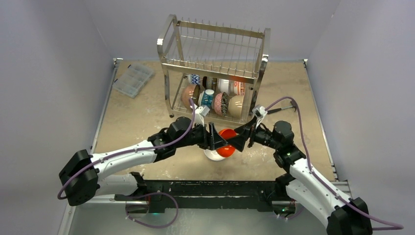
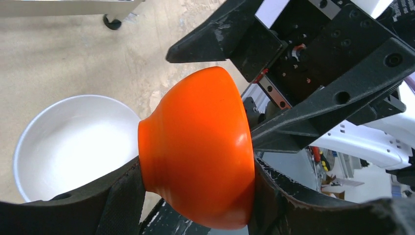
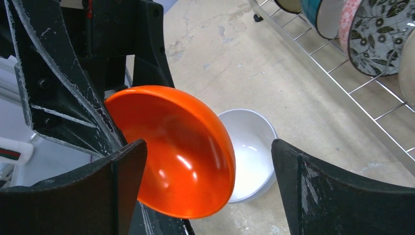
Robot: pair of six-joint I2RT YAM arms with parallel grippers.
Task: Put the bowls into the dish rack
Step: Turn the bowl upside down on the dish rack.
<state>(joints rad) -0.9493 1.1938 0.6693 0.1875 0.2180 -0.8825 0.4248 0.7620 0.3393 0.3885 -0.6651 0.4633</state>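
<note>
Left claw [image 2: 195, 196] has the orange bowl [image 2: 200, 147] clamped by its sides, just above the white bowl [image 2: 68, 142] on the table [image 1: 142, 117]. Right claw [image 3: 208, 152] is spread wide either side of it. Rack [image 1: 213, 73] is just behind.

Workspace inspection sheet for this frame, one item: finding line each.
Surface: tan table, scuffed with white marks.
Job's things: dish rack at far centre, with several bowls on edge in its lower tier and none seen in the upper; orange bowl held in the air; white bowl upright on the table below it.
Clutter: clear plastic box left of the rack.
Grippers: left end effector shut on the orange bowl; right end effector open, close beside it.
Cables: purple cables along both arms, no snag seen.
Surroundings: grey walls; hammer on the table right of the rack.
</note>
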